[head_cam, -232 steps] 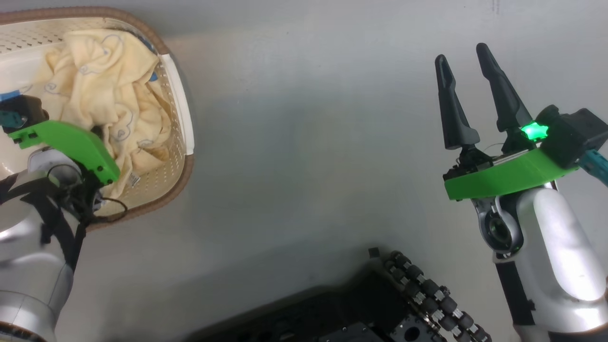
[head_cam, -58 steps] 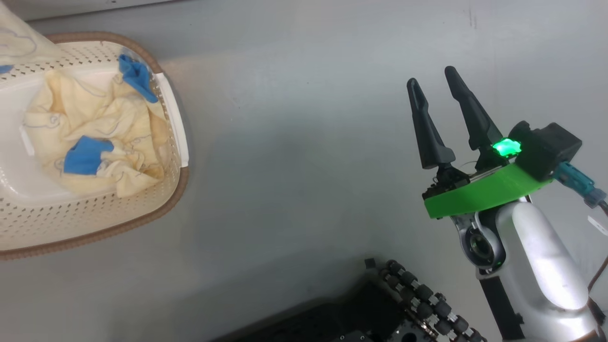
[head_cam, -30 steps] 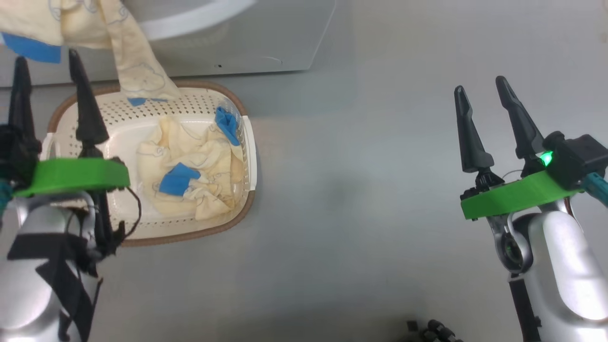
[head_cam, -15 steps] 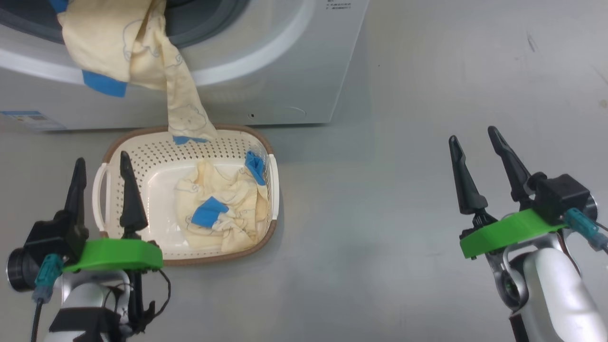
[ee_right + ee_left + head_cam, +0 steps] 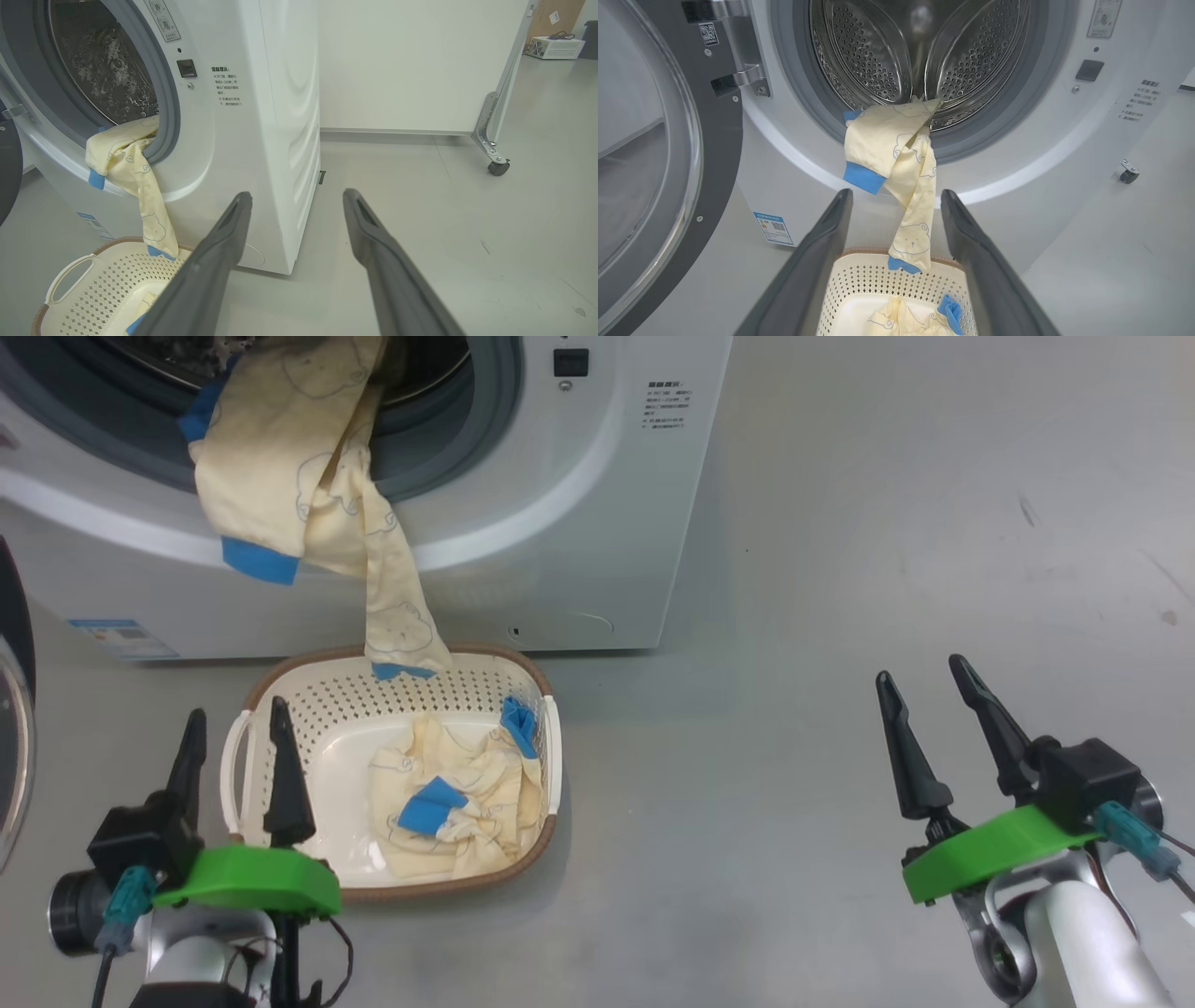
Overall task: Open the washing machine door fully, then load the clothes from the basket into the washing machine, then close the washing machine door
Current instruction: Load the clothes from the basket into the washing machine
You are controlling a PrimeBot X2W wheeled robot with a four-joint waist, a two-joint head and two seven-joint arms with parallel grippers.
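1. Holds nothing in left gripper (image 5: 237, 709), fingers spread, by basket's (image 5: 345, 709) near left corner.
2. Holds nothing in right gripper (image 5: 920, 668), spread, well right of basket.
3. Shows washing machine door (image 5: 720, 154) open beside washing machine (image 5: 597, 523).
4. Has 1 garment (image 5: 308, 495) draped over seal (image 5: 495, 420), hanging to basket rim; other clothes (image 5: 457, 798) inside.

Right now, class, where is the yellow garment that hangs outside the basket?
Upper left of the head view: the garment hangs from the open mouth of the washing machine, its blue-edged tip reaching down to the far rim of the basket.
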